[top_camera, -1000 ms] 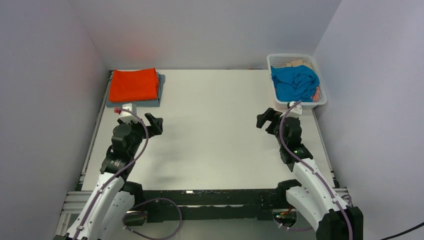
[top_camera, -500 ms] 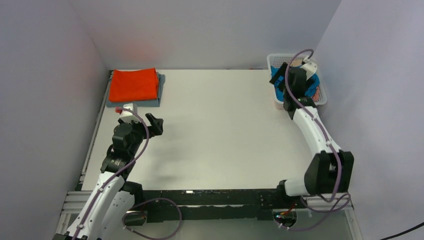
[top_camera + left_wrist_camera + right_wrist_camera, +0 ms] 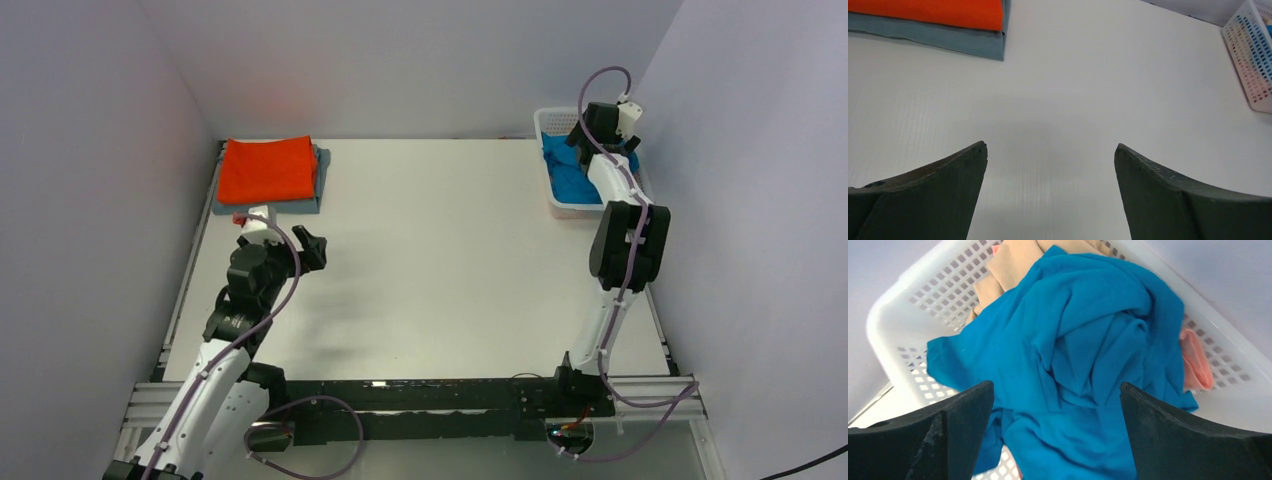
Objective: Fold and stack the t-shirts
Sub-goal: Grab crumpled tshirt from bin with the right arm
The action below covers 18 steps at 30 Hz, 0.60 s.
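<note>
The teal-blue t-shirt (image 3: pixel 1083 350) lay crumpled in the white lattice basket (image 3: pixel 898 320), a loose heap that filled most of it. A beige t-shirt (image 3: pixel 1013 265) showed from under it at the upper end of the right wrist view. A pink t-shirt (image 3: pixel 1195 360) peeked out at its right edge, against the basket wall. The right tool (image 3: pixel 1055 390) hung directly over the teal-blue heap with its jaws spread wide and nothing between them. Whether the fingertips touched the cloth could not be told. The right arm reached out long to get there, since the basket stood in the far right corner of the tabletop (image 3: pixel 440 260), close to the right wall.

In the far left corner, well apart from the basket, the orange t-shirt (image 3: pixel 267 170) lay folded flat on top of the folded grey t-shirt (image 3: pixel 948 40). The grey showed as a border along the stack's near and right sides. The left tool (image 3: pixel 312 245) hung over the tabletop just on the near side of that stack, jaws fully apart and empty. Only bare white surface and a soft shadow lay between its two dark fingers. From the left wrist, the stack sat at the upper left of the view and a corner of the basket at the upper right.
</note>
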### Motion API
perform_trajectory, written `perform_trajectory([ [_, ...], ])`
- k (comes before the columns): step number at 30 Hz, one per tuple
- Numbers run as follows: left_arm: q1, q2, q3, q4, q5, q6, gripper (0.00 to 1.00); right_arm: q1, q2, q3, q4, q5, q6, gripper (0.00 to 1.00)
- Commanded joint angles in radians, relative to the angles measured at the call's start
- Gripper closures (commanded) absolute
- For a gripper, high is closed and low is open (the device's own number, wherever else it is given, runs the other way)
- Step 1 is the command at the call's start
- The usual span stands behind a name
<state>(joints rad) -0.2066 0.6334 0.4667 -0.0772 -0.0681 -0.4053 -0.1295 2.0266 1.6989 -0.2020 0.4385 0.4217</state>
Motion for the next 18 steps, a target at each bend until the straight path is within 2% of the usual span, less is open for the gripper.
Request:
perform_trajectory([
  [1, 0.001, 0.029, 0.044, 0.025, -0.013, 0.008, 0.0, -0.004, 0.095, 0.128, 0.018, 0.052, -0.073, 0.02],
  [5, 0.001, 0.045, 0.034, 0.053, -0.013, 0.003, 0.01, -0.025, 0.189, 0.177, 0.052, 0.025, -0.094, 0.06],
  [7, 0.001, 0.054, 0.04, 0.054, -0.009, 0.006, 0.01, -0.031, 0.237, 0.22, 0.058, 0.004, -0.112, 0.12],
  [11, 0.001, 0.063, 0.045, 0.034, -0.027, 0.006, 0.01, -0.036, 0.306, 0.312, 0.031, -0.005, -0.146, 0.51],
  [14, 0.001, 0.063, 0.044, 0.044, -0.022, 0.009, 0.01, -0.037, 0.287, 0.309, 0.049, -0.01, -0.169, 0.78],
  [16, 0.0, 0.062, 0.05, 0.033, -0.026, 0.011, 0.01, -0.037, 0.249, 0.28, 0.074, -0.016, -0.175, 1.0],
  [18, 0.001, 0.054, 0.049, 0.029, -0.027, 0.007, 0.01, -0.036, 0.193, 0.246, 0.082, -0.046, -0.163, 1.0],
])
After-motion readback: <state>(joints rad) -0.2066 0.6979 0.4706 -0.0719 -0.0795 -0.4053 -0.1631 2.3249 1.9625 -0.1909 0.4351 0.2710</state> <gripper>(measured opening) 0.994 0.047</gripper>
